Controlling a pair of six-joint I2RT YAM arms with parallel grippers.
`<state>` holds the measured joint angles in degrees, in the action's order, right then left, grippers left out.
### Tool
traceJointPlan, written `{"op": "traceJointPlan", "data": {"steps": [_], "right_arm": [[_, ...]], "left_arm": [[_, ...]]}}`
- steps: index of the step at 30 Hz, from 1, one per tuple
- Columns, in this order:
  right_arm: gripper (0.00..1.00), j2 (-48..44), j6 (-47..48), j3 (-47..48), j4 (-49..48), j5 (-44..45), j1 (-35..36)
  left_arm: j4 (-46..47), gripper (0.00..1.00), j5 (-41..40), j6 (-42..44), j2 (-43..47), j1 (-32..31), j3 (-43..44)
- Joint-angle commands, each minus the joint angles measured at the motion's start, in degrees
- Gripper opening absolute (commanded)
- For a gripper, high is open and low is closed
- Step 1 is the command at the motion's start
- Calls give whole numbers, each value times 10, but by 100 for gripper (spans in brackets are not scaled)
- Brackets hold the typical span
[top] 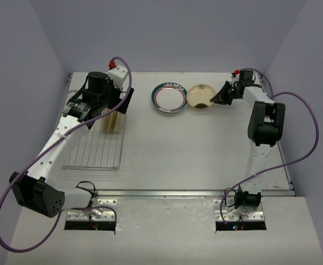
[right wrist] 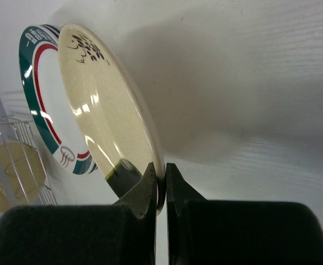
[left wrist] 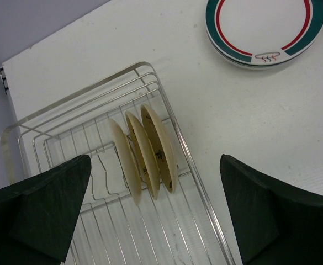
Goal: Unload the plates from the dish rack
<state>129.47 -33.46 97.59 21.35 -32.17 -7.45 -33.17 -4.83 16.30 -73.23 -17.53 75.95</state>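
The silver wire dish rack point(top: 92, 157) lies at the left of the table. Three tan plates point(top: 112, 122) stand edge-on in its far right corner, seen close in the left wrist view point(left wrist: 144, 154). My left gripper point(top: 107, 110) hangs above them, wide open and empty point(left wrist: 155, 215), touching none of them. At the back right my right gripper point(top: 219, 96) is shut on the rim of a tan plate point(top: 201, 96), which is tilted up off the table point(right wrist: 106, 105) with the jaws point(right wrist: 161, 179) pinching its edge. A teal-rimmed plate point(top: 169, 98) lies flat just left of it.
The rack's raised rim point(left wrist: 200, 182) runs beside the standing plates. The teal-rimmed plate point(left wrist: 260, 27) lies beyond the rack to the right and sits just left of the held plate point(right wrist: 40, 99). Purple walls close the back and sides.
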Motion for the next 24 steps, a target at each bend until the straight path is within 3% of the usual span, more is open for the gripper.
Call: {"op": "traceJointPlan", "data": {"steps": [1,17,21,24], "right_arm": [[0,10,17,35,-13,15,-15],[2,69,30,60,-2,25,-35],[23,67,35,61,7,36,-35],[50,61,38,61,16,49,-36]], "left_arm": [[12,100,27,-32,5,11,14],[19,100,0,-44,-13,31,-5],[13,100,6,-51,-18,45,-7],[12,100,14,-55,-19,56,-9]]}}
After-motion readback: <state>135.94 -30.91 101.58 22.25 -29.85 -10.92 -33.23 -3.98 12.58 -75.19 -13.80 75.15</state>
